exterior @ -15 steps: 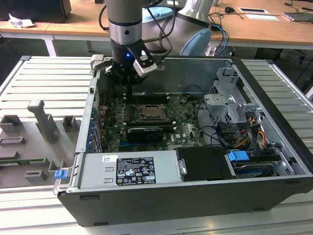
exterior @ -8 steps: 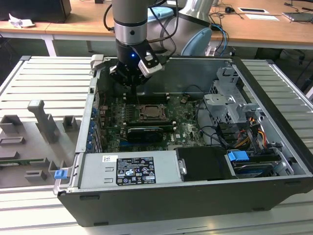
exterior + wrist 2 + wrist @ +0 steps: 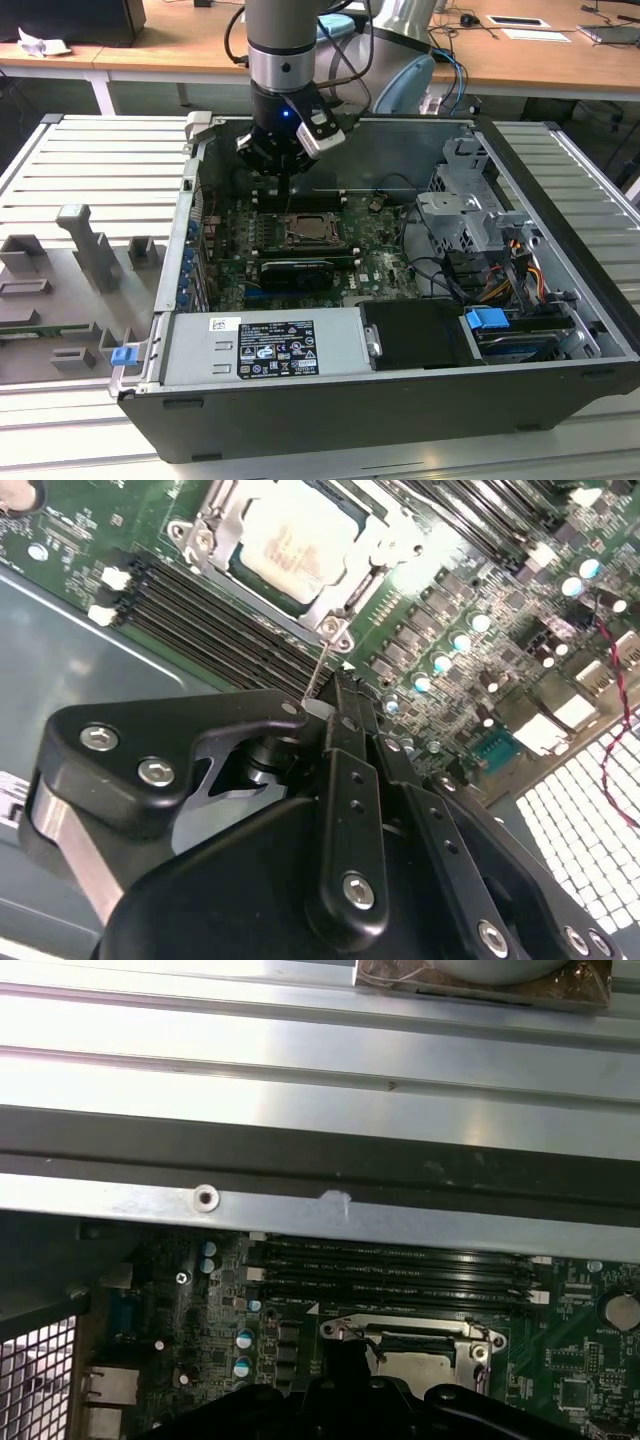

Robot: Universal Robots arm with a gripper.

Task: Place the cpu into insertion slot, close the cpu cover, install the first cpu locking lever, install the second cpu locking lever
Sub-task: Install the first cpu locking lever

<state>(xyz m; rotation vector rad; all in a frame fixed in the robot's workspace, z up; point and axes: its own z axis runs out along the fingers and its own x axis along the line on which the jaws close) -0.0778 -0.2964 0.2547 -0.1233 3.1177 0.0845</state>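
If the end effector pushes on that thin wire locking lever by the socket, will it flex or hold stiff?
The locking lever looks like a slim bare metal rod, so it likely springs a little before moving. Smooth and narrow, it could slip off the end effector. The cpu cover it works against looks like thin sheet metal, probably bendable.

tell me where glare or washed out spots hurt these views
Second wrist view: the chip glares pale, its surface washed out, and the perforated grille blows out white; the tool sits dark. First wrist view: the metal case rails reflect brightly, while the board is dim. Exterior view: even light, the case interior shadowed.
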